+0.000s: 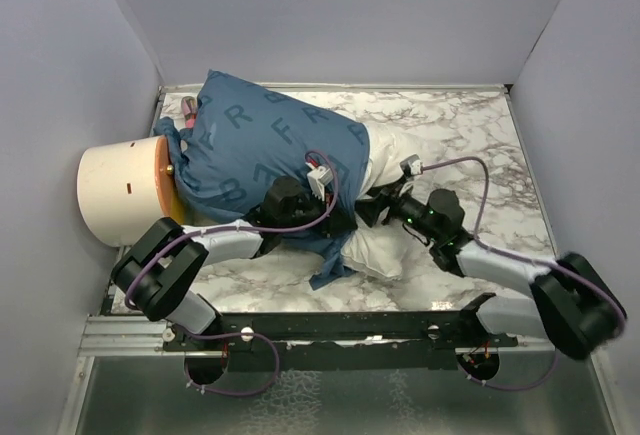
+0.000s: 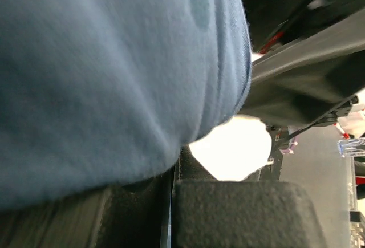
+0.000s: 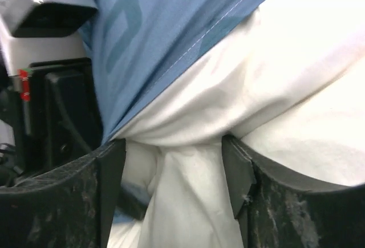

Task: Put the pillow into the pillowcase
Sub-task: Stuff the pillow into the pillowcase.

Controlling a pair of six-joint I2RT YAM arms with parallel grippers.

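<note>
The right pincer (image 3: 174,162) stands released astride a pillow (image 3: 296,88) fold; left pincer (image 2: 171,191) grasps pillowcase (image 2: 102,77).

Free to pass over bare table (image 1: 470,135) at back right, and along the narrow near strip by the rail (image 1: 330,330). Blocked left of centre by the pillowcase (image 1: 265,145), drum (image 1: 115,190) touching it (hard by the left wall (image 1: 60,75)). Crowded mid-table: left arm (image 1: 225,243), right arm (image 1: 500,265), meeting at the pillow (image 1: 385,250).

On the table (image 1: 470,135), the pillow (image 1: 385,245) lies mostly inside the pillowcase (image 1: 260,145), right of a cylinder (image 1: 120,190).
</note>
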